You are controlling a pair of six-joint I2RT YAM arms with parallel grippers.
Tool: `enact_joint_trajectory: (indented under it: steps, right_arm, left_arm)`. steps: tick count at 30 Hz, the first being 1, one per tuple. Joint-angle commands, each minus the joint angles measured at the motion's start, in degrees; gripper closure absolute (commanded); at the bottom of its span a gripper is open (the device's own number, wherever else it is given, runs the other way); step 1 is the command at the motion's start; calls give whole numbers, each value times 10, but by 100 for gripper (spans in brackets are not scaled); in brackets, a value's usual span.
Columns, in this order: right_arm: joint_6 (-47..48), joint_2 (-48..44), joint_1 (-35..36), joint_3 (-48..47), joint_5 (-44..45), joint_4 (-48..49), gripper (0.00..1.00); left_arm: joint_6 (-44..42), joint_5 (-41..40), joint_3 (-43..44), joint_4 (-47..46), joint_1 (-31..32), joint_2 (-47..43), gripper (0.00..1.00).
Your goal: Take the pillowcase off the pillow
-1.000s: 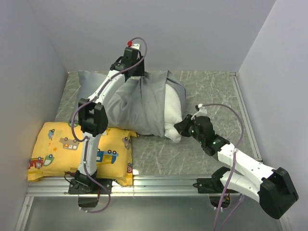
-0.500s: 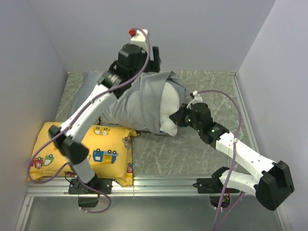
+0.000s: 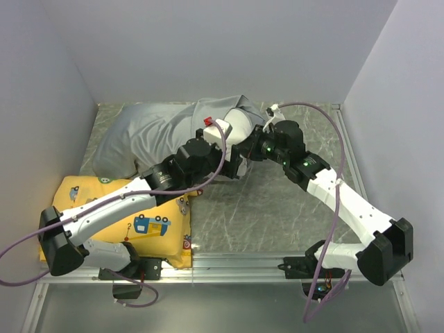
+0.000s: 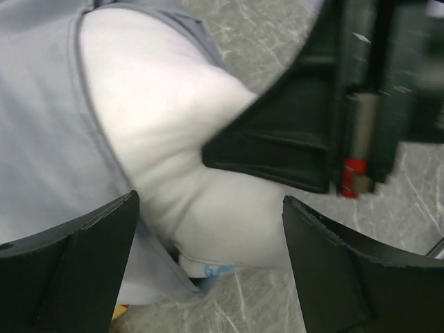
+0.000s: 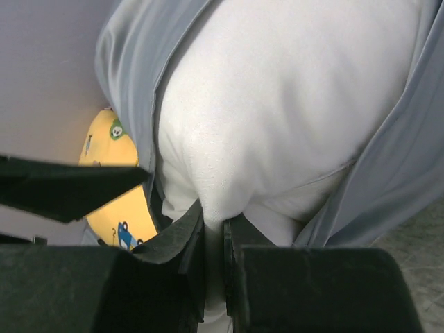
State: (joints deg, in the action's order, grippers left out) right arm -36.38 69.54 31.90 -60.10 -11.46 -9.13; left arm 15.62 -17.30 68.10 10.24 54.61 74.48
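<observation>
From above we see the pillowcase half-covering the pillow at the back of the surface, while only the wrist views show us the right gripper pinching a fold of the white pillow and the left gripper spread wide, holding nothing.

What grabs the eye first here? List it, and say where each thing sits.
The white pillow bulges out of the open end of the silver-grey pillowcase at the back of the table, and the right gripper is shut on a pinch of that bare end. The left gripper hangs open just beside it, holding nothing. A yellow cartoon-vehicle cushion lies at the table's near left.
</observation>
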Motion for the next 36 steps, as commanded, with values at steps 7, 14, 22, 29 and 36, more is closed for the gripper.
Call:
enact_joint_trajectory:
  steps: [7, 14, 22, 29, 36]
  right_arm:
    - [-9, 23, -3, -92, -51, 34, 100]
    - [-13, 19, -3, -99, -55, 28, 100]
    - [-24, -8, -4, -92, -71, 31, 100]
    - [-12, -32, -5, -60, -39, 24, 89]
    - [-4, -70, -82, 15, 15, 14, 36]
  left_arm:
    - [-66, -56, -2, -81, 61, -19, 10]
    - [-107, -241, 43, -51, 97, 71, 11]
    - [-122, -373, 50, -72, 102, 131, 28]
    - [-106, -394, 69, -65, 102, 141, 100]
    - [-47, -353, 57, -47, 94, 111, 100]
